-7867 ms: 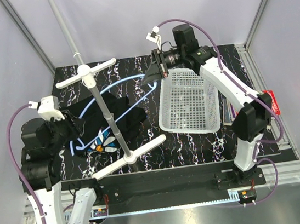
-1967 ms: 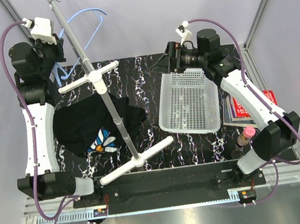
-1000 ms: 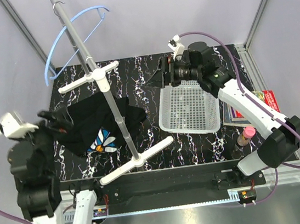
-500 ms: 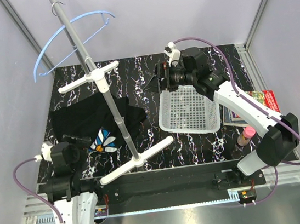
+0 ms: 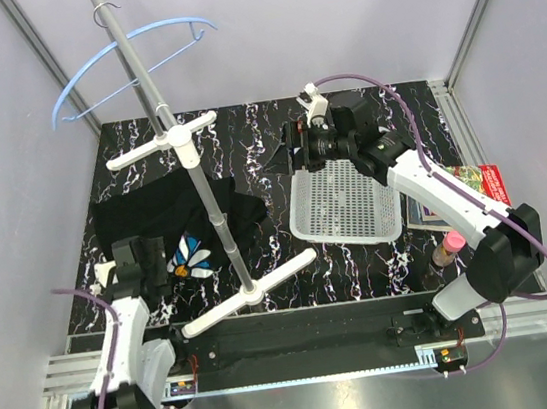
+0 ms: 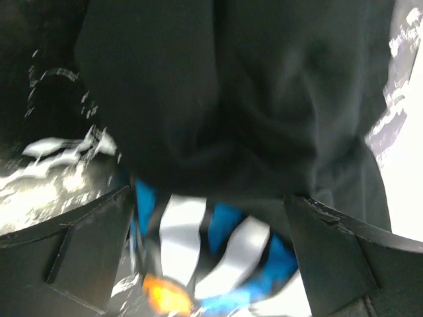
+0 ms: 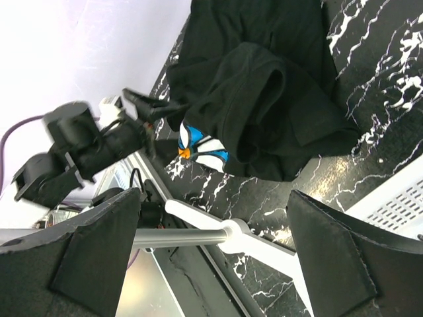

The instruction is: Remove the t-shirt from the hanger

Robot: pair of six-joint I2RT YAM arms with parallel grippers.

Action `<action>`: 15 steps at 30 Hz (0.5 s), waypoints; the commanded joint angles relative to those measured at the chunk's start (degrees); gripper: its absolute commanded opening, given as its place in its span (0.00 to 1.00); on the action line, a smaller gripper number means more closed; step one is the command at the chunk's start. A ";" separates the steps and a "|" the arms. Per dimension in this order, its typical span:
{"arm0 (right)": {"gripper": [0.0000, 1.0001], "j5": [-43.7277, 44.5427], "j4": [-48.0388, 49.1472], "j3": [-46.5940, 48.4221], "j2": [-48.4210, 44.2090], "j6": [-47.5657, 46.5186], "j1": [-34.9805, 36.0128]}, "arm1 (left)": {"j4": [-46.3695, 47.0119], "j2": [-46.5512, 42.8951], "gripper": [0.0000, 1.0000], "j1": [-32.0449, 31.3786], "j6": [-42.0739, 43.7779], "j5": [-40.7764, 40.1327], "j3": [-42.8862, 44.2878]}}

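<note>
The black t-shirt (image 5: 165,219) lies crumpled on the marble table, its white-and-blue flower print (image 5: 192,258) at the near edge. The light-blue hanger (image 5: 116,40) hangs bare, high on the stand's pole, well clear of the shirt. My left gripper (image 5: 139,252) sits low at the shirt's near-left edge, open. In the left wrist view the left gripper (image 6: 211,257) has the flower print (image 6: 198,244) between its spread fingers and the black cloth (image 6: 231,99) beyond. My right gripper (image 5: 291,148) hovers open near the basket's far left corner. The right gripper (image 7: 215,257) looks across at the t-shirt (image 7: 264,86).
The white-and-grey stand (image 5: 194,175) rises from the table's middle, its lower crossbar (image 5: 250,293) near the front edge. A white mesh basket (image 5: 343,195) lies to the right. A red book (image 5: 473,183) and a pink-capped bottle (image 5: 450,245) sit at the far right.
The left arm has dropped from high beside the hanger to the shirt's near-left edge. The bare hanger has swung a little on the pole. The right gripper has edged left.
</note>
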 commanded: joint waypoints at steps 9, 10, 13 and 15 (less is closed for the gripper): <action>1.00 -1.31 1.40 -1.94 -3.71 -1.64 0.42 | 20.95 7.15 0.22 2.98 4.92 -0.49 1.50; 1.00 -2.62 1.48 -2.21 -3.45 -1.99 0.50 | 20.43 6.10 0.10 2.89 6.77 0.30 2.38; 1.00 -6.75 1.57 -1.86 -2.40 -5.50 0.94 | 18.75 1.18 0.00 2.89 14.59 6.09 5.55; 1.00 -8.25 1.57 -1.68 -1.78 -7.44 1.12 | 18.66 -2.42 0.00 2.80 17.33 12.74 6.43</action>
